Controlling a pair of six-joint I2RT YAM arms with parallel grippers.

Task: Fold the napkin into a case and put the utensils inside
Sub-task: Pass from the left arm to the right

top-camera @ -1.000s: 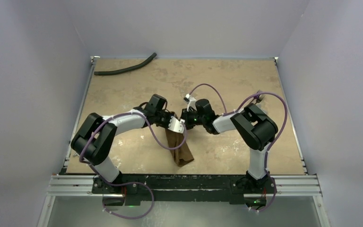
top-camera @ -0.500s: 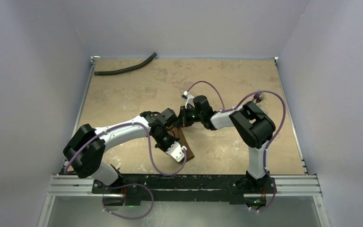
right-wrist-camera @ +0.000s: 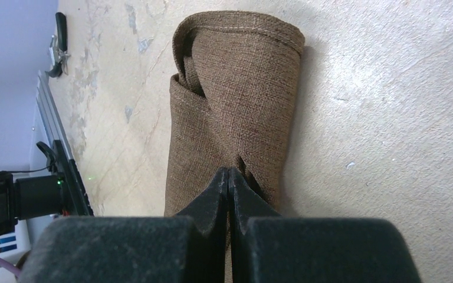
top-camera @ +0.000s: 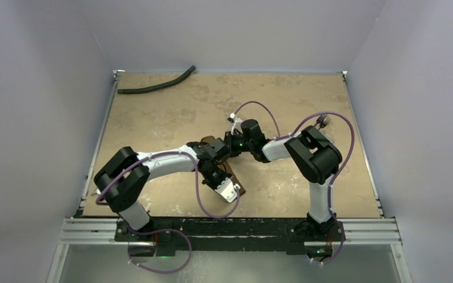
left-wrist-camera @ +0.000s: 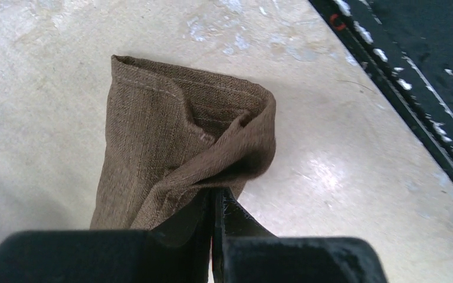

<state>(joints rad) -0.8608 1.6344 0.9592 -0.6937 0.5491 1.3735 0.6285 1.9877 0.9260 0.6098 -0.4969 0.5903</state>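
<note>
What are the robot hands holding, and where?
The napkin. The left gripper pinches a bunched-up fold; the right gripper pinches where its folds cross.

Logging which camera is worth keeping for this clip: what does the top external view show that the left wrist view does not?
Only top external: the whole left arm and right arm, close together mid-table, and the black hose near the far left corner. Only left wrist: the left gripper shut on the napkin, with the cloth's folded layers clear. Both: the napkin, mostly hidden under the left arm from above, the table and the black front rail.
</note>
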